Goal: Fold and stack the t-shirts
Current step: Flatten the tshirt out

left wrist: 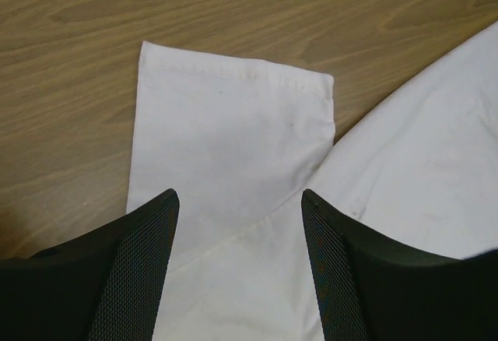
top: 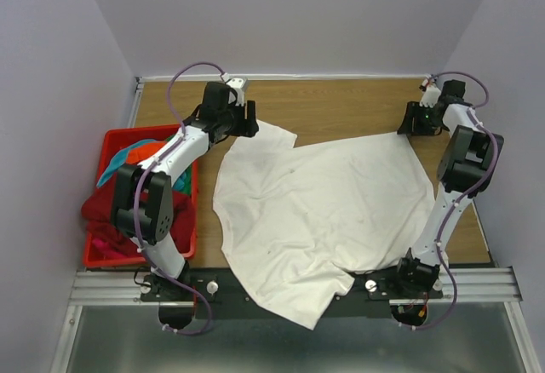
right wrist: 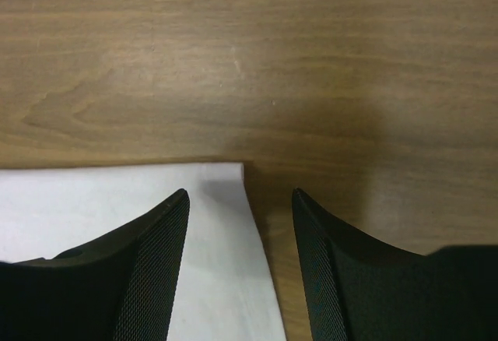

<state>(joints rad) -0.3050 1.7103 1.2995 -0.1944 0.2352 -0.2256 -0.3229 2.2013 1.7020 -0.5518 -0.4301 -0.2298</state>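
A large white t-shirt (top: 324, 211) lies spread on the wooden table (top: 341, 105), and its near sleeve hangs over the near edge. My left gripper (top: 248, 124) hovers at the shirt's far left sleeve (left wrist: 233, 123). In the left wrist view the left gripper (left wrist: 237, 201) is open over the sleeve, gripping nothing. My right gripper (top: 412, 123) is at the shirt's far right corner. Seen from the right wrist, the right gripper (right wrist: 240, 197) is open too, and the white corner (right wrist: 222, 181) lies under its gap. More t-shirts, dark red (top: 102, 207), orange (top: 146, 147) and teal (top: 113, 169), are piled in the basket.
A red plastic basket (top: 109, 141) stands at the table's left edge, beside the left arm. A metal rail (top: 477, 286) runs along the near edge under both arm bases. Pale walls close in the back and both sides.
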